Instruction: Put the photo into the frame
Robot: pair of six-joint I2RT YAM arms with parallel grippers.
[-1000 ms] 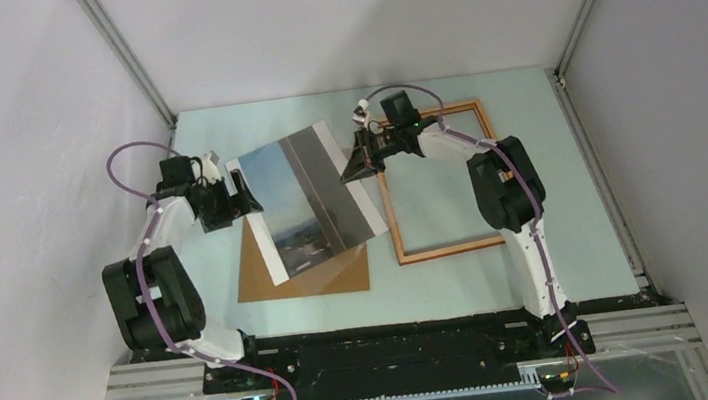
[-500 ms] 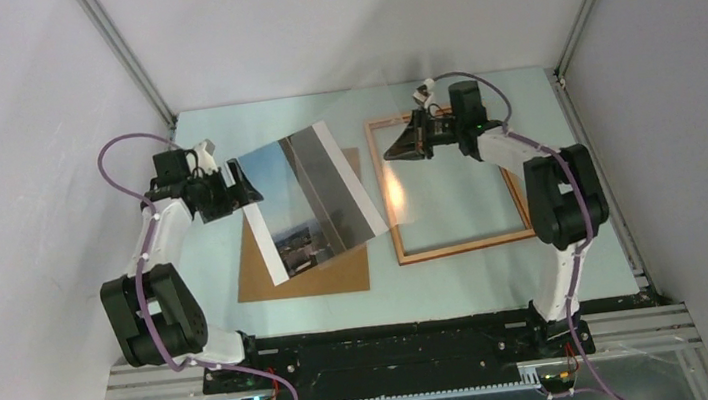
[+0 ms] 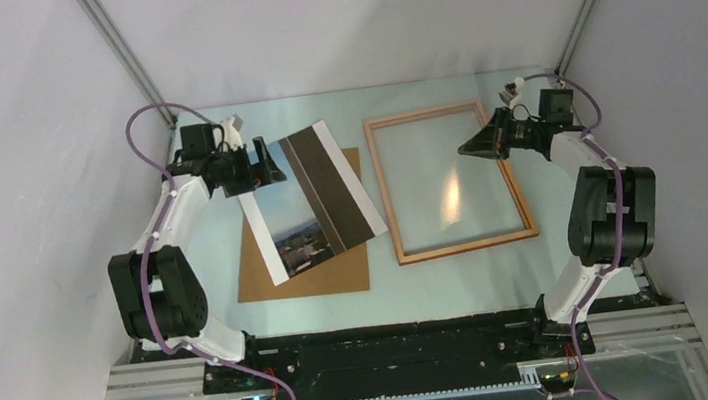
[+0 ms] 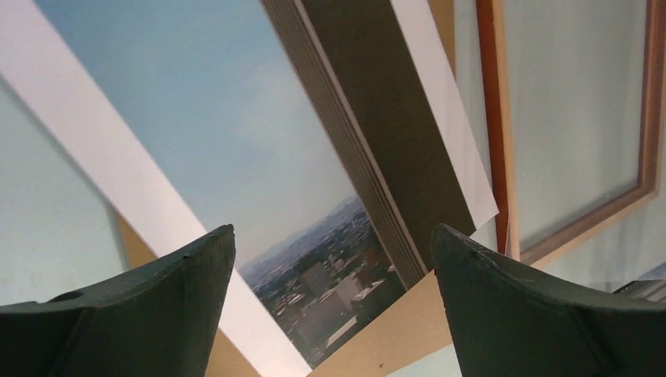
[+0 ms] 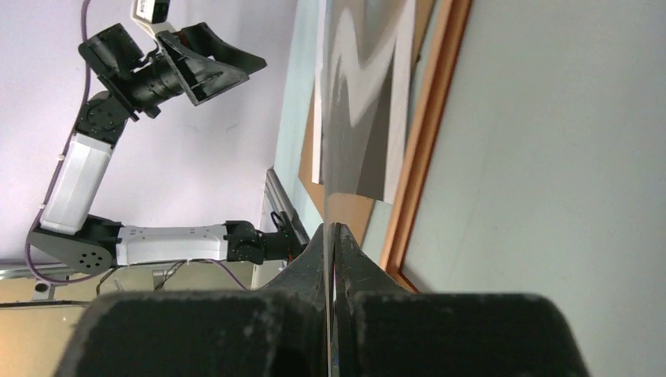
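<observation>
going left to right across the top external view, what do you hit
left arm's elbow joint → photo → frame → right arm's elbow joint; left gripper overlaps the photo, right gripper the frame, so both skipped

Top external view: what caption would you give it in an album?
Left gripper open above the photo on its backing board; right gripper pinching a clear pane over the wooden frame.

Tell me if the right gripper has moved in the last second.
Yes. The right gripper, shut on a glass pane, has swung right across the frame, from its left rail to near its right rail.
</observation>
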